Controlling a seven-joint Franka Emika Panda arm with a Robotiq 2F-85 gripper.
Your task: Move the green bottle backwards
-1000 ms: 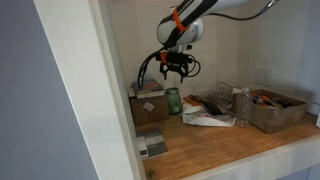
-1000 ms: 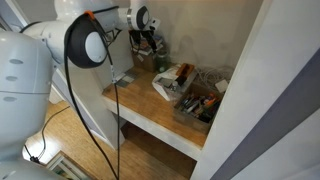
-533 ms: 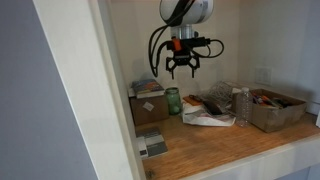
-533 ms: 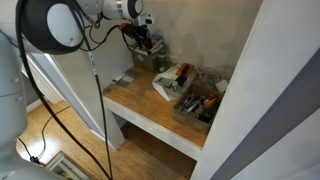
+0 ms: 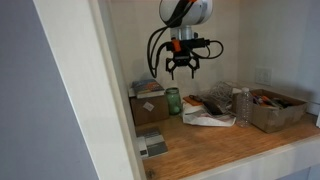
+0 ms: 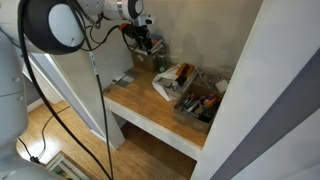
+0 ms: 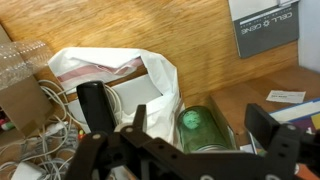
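The green bottle (image 5: 174,100) stands upright on the wooden shelf, right beside the brown box (image 5: 150,108). In the wrist view the green bottle (image 7: 202,128) shows from above, between the open fingers and well below them. My gripper (image 5: 181,72) hangs open and empty in the air above the bottle, a little to its right. In an exterior view my gripper (image 6: 146,38) is at the back corner of the shelf; the bottle there is in sight below it.
A white bag with items (image 5: 208,116) lies next to the bottle. A clear plastic bottle (image 5: 243,105) and a box of tools (image 5: 276,110) stand further along. A small booklet (image 5: 152,147) lies near the shelf's front edge. Walls enclose the shelf.
One second ago my gripper was already high above the bottle and box; it has risen and turned. Over the last half second nothing moved. The bottle stands in the same place.
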